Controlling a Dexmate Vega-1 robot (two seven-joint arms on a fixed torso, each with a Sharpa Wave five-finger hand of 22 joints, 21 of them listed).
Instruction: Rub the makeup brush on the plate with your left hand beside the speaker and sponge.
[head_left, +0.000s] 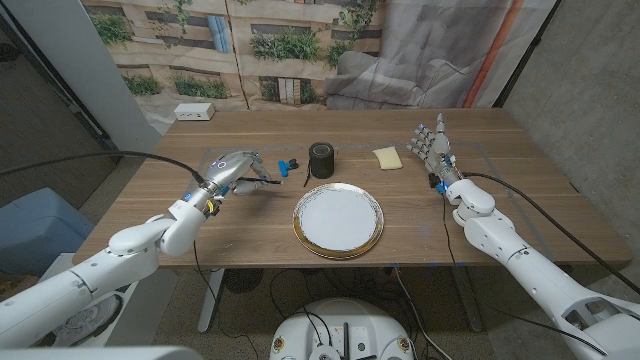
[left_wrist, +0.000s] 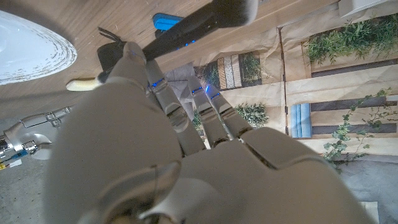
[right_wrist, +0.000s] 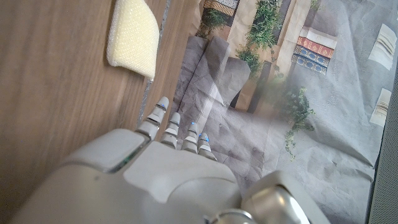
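Note:
My left hand hovers over the table's left middle and pinches the dark makeup brush at its fingertips. In the left wrist view the brush handle crosses just past my fingers. The gold-rimmed white plate lies at the table's centre front, to the right of that hand, and its rim is also in the left wrist view. Behind the plate stand the black speaker and the yellow sponge. My right hand stands on the right with its fingers spread, holding nothing.
A small blue object lies by the brush's tip, left of the speaker. A white box sits at the far left corner. The sponge lies just left of my right hand. A cloth backdrop closes off the far edge.

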